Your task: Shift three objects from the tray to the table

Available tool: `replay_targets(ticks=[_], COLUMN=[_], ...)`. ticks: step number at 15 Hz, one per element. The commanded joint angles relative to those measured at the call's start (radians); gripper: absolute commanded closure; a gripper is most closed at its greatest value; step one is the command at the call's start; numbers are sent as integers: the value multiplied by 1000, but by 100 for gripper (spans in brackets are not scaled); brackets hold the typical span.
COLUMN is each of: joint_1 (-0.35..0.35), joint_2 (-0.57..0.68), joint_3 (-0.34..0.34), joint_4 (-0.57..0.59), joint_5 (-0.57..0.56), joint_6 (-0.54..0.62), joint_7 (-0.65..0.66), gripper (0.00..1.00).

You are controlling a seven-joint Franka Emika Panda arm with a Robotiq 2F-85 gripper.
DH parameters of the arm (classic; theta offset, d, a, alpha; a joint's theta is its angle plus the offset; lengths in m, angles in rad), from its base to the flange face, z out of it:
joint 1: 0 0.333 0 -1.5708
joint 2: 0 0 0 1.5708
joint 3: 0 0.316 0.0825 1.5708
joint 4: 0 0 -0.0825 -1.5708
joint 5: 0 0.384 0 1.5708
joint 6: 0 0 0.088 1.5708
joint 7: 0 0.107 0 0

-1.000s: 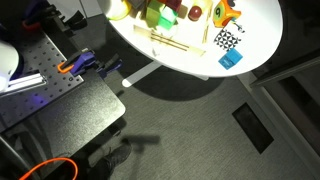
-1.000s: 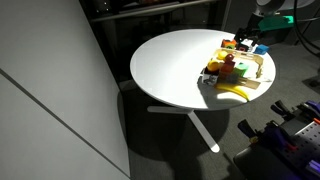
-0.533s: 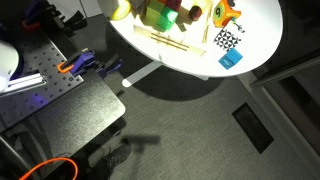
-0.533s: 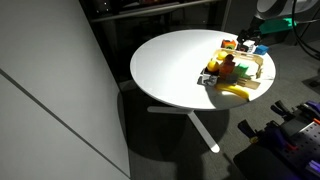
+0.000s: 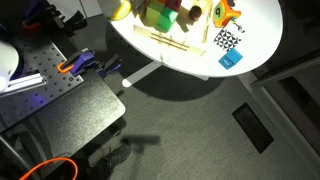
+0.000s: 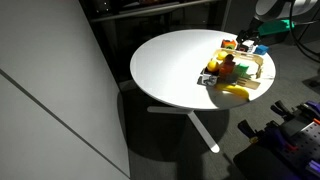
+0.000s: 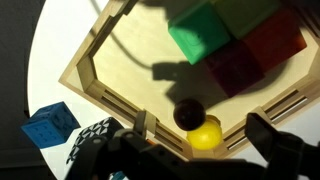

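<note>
White and round, the table (image 6: 170, 62) stands on a pedestal leg (image 6: 203, 128) over dark carpet (image 5: 190, 120), with a grey wall (image 6: 45, 90) filling the left of that exterior view. The pale wood tray (image 7: 100, 72) sits near the table's right edge in that view and is still loaded. In the wrist view, a green block (image 7: 205, 35) and a red block (image 7: 272, 38) lie touching at upper right, and a yellow ball (image 7: 205, 135) rests against the tray's lower rim. The gripper (image 7: 202, 152) hangs over that rim at the bottom of the frame, fingers spread wide and holding nothing. A blue cube (image 7: 48, 125) and a checkered piece (image 7: 95, 142) lie on the bare tabletop just outside the tray, at lower left. In an exterior view, a dark perforated bench (image 5: 60, 100) fills the left, with an orange cable (image 5: 50, 168) at lower left.
</note>
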Motion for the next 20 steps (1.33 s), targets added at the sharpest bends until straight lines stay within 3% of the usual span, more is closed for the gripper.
replay_targets(ticks=[1, 10, 20], joint_1=[-7, -34, -95], joint_2=[-1, 86, 301], joint_3=[7, 32, 79], joint_4=[1, 89, 291], joint_5=[-6, 27, 40], joint_6=[-2, 19, 17], joint_7=[4, -27, -72], gripper=[0, 0, 0])
